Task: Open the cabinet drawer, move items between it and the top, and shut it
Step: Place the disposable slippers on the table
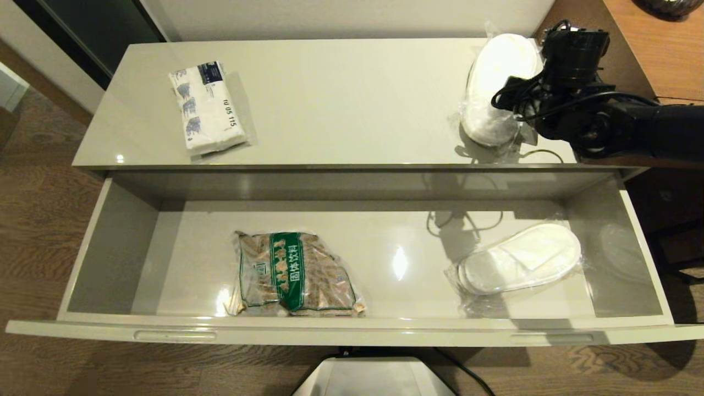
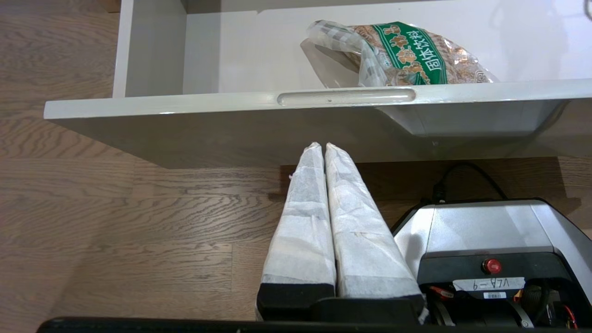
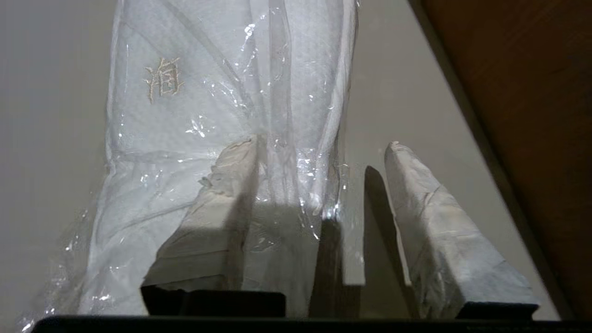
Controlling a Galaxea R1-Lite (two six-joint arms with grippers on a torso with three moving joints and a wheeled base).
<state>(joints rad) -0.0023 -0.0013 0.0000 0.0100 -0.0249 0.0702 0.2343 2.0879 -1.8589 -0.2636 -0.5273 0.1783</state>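
Wood floor runs under your cabinet; the drawer [image 1: 352,330] stands pulled out, holding slippers [image 1: 520,258] and a brown packet [image 1: 297,275]. Your top [image 1: 341,99] carries the tissue pack [image 1: 206,107] and a second slipper pair [image 3: 222,115], where your right gripper [image 3: 319,152] is spread around its edge. Your left gripper [image 2: 323,148] hangs pressed together below the drawer front.

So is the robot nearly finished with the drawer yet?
About midway. Done: the wide cream-white drawer is pulled open, and one film-wrapped pair of white slippers lies on the glossy cream-white top. In hand: the right pincer stands open over that pair, one finger on the film. Left: the other wrapped slipper pair lies inside, and the drawer needs closing.
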